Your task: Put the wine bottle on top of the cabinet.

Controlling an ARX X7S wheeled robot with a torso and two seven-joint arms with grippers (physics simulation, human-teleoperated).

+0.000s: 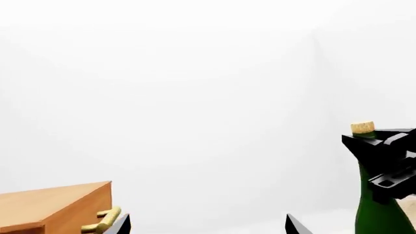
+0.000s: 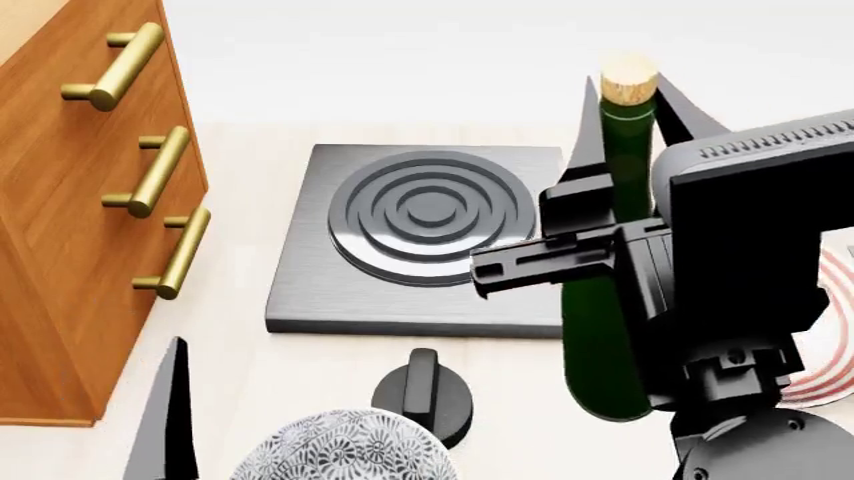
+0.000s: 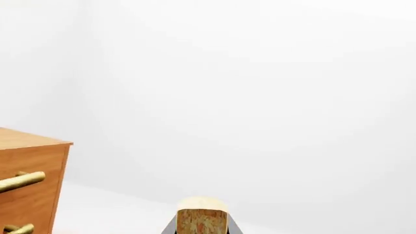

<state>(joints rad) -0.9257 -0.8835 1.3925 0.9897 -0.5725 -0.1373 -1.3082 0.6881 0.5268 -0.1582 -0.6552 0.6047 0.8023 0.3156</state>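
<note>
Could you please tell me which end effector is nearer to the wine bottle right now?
The right end effector: its fingers straddle the neck of the wine bottle just below the cork. The left end effector hangs open and empty between the bottle and the cabinet.

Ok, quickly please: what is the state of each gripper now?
Left gripper: open, holding nothing.
Right gripper: closed on the wine bottle, at its neck.

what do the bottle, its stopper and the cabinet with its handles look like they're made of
The wine bottle looks like dark green glass, from its glossy sheen. Its stopper looks like cork: tan and speckled. The cabinet looks like orange-brown wood with faint grain, and its handles look like brushed brass.
</note>
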